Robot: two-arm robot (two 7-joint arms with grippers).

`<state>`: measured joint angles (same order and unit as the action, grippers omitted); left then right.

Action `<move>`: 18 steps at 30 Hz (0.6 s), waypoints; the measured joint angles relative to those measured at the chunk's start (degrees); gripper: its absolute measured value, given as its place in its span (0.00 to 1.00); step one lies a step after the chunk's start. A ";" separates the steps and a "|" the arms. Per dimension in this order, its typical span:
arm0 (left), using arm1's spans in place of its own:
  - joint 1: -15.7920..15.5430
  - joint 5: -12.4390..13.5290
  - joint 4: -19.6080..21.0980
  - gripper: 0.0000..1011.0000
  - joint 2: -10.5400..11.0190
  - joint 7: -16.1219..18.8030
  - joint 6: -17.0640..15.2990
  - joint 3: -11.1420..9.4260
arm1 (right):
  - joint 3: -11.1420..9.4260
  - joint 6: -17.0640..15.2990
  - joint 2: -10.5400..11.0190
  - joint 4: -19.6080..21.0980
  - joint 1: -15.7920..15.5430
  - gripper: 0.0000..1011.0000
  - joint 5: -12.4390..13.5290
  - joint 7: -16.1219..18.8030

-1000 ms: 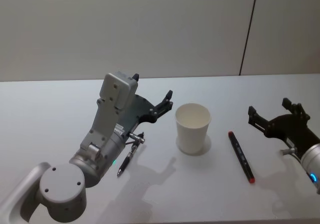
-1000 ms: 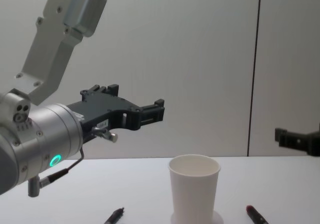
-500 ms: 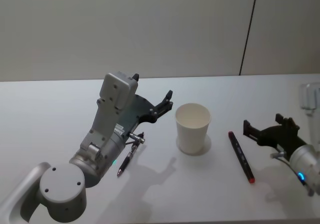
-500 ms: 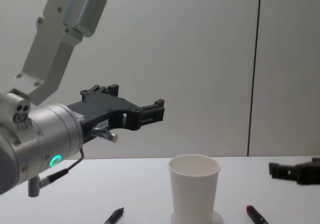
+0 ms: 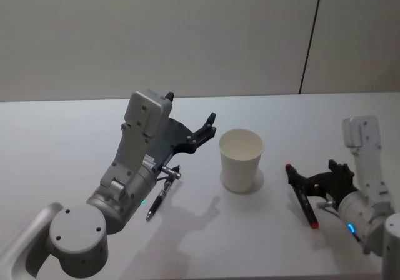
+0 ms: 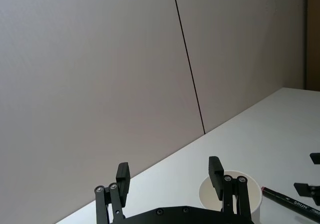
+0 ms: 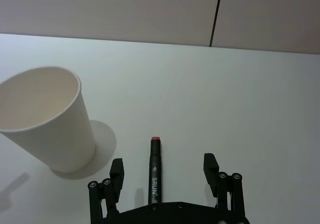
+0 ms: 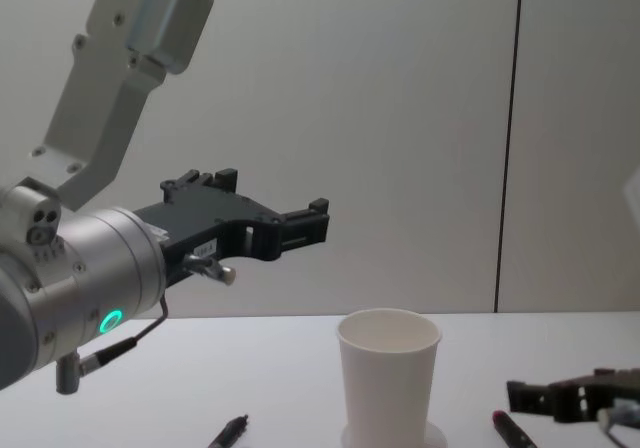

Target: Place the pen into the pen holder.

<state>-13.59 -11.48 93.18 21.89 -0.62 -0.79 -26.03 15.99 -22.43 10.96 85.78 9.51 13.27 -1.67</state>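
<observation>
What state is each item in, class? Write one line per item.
pen holder: upright, empty.
marker: lying flat on the table, not gripped.
dark pen: lying flat on the table, beneath the left arm.
left end effector: open, raised above the table, holding nothing.
right end effector: open, low, one finger on either side of the marker.

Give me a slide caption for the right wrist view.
Right gripper, open, lined up on the pen lying beside the pen holder.
</observation>
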 joint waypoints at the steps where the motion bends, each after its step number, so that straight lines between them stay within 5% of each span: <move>1: 0.00 0.00 0.00 0.99 0.00 0.00 0.00 0.00 | 0.29 -0.11 -0.44 -0.50 0.13 0.99 -0.23 -0.38; 18: 0.00 0.00 0.00 0.99 0.00 0.00 0.00 0.00 | 2.60 -1.05 -4.30 -5.96 1.88 0.99 -1.96 -4.04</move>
<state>-13.59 -11.48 93.18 21.90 -0.62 -0.79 -26.03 18.59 -23.48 6.66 79.82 11.38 11.31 -5.72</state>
